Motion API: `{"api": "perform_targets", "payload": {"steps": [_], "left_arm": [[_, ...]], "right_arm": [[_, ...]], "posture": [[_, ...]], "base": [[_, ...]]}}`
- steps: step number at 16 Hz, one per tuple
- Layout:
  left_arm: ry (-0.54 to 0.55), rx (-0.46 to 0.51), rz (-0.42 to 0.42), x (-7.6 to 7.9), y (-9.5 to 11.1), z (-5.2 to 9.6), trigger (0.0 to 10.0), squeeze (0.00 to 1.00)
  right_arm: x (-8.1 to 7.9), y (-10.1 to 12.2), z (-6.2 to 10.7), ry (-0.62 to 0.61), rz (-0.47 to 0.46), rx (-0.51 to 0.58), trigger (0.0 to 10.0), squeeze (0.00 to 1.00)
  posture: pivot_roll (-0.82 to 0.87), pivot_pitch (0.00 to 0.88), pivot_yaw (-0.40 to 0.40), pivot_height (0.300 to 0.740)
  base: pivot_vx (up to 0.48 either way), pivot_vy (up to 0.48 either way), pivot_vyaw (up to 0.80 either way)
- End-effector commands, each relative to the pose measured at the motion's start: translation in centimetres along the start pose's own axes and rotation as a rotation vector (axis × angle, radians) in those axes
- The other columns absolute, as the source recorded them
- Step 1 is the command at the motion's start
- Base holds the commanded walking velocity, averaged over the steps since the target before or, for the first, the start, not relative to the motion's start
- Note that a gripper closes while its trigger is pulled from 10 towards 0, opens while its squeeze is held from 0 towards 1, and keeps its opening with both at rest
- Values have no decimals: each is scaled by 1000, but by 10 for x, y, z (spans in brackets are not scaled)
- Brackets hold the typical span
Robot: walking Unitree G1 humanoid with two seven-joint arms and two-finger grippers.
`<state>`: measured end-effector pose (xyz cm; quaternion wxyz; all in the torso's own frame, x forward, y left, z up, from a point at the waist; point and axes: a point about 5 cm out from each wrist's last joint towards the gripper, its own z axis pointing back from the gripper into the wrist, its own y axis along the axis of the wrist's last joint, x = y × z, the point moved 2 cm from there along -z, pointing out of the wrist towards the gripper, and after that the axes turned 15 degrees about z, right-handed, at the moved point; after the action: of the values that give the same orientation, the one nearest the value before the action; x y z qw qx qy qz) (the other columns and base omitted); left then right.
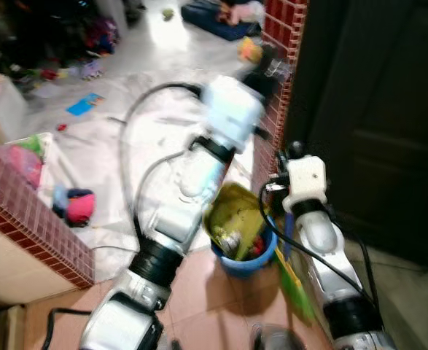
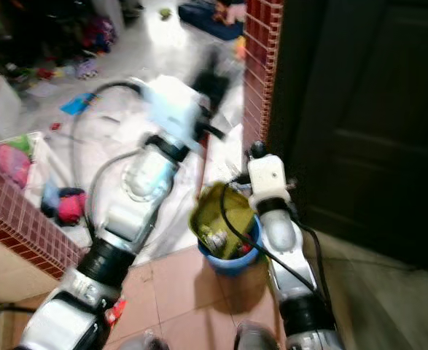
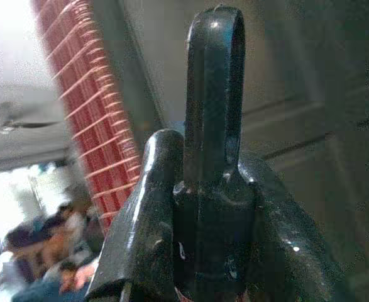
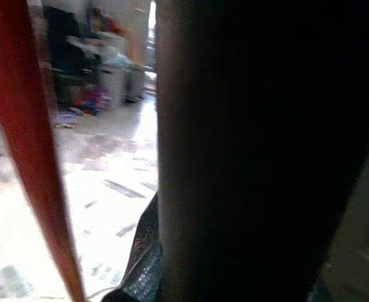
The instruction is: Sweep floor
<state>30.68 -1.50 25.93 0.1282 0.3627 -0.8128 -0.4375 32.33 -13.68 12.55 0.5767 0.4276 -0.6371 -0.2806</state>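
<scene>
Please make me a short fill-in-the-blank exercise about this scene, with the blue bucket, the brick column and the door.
1. The bucket on the floor tiles is ____ in colour.
2. The column next to the dark door is covered in small ____ tiles.
3. The bag lining the bucket is ____.
4. The pink and blue toy lies on the robot's ____ side.

Missing words: blue; red; yellow; left

Red brick pillar (image 1: 281, 44), dark door (image 1: 374, 124), terracotta tile floor (image 1: 221, 306), bright glare beyond.
</scene>
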Motion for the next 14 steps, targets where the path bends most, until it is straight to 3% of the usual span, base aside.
{"api": "perform_targets", "payload": {"steps": [1, 3, 6, 10, 11, 12, 14], "left_arm": [[-96, 41, -96, 5, 12, -3, 10000, 0], [-189, 17, -142, 13, 11, -2, 10000, 0], [-161, 26, -175, 7, 14, -3, 10000, 0], [120, 146, -155, -46, 54, -14, 10000, 0], [289, 227, -93, -78, 78, -14, 10000, 0], [363, 266, -73, -92, 90, -13, 10000, 0], [514, 354, -162, -126, 123, -5, 10000, 0]], "right_arm": [[-2, 6, -3, 2, 7, 27, 10000, 0], [-2, 6, -3, 6, 8, 29, 10000, 0], [-3, 6, -2, 9, 11, 30, 10000, 0], [-3, 4, -2, 15, 15, 25, 10000, 0], [-4, 3, -1, 20, 14, 24, 10000, 0], [-5, 3, -1, 22, 13, 23, 10000, 0], [-7, 2, 0, 35, 11, 20, 10000, 0]], "posture": [[-100, 0, 92, 740], [-99, 0, 90, 740], [-100, 0, 88, 740], [-96, 0, 83, 740], [-95, 0, 82, 740], [-93, 0, 79, 740], [-85, 0, 72, 740]], "base": [[0, 0, 0], [0, 0, 0], [0, 0, 0], [0, 0, 0], [0, 0, 0], [0, 0, 0], [0, 0, 0]]}}
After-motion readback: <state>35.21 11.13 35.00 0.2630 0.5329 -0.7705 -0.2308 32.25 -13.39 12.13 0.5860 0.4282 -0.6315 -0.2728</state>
